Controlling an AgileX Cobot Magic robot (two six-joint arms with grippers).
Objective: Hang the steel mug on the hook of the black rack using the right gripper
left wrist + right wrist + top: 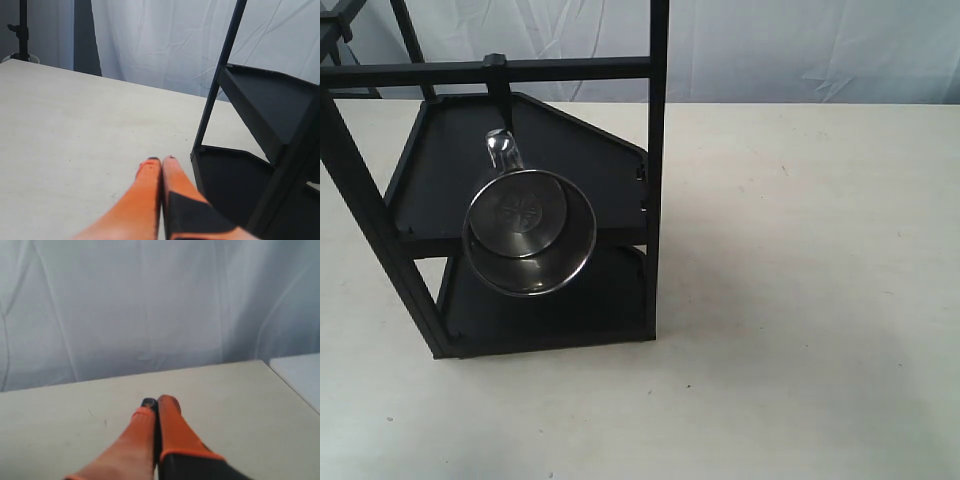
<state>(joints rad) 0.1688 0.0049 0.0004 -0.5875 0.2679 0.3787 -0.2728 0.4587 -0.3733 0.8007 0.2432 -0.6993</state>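
The mug (530,232) hangs by its handle (504,150) off the hook under the top bar of the rack (658,180), around 10 o'clock on the table (800,300), so it looks done. Both grippers are pinched closed and empty: right gripper (157,402) over bare table, left gripper (161,160) held above the table, back from the rack. Thin polished steel like that is probably light, stiff and slippery (I'd grab the handle or pinch the rim).
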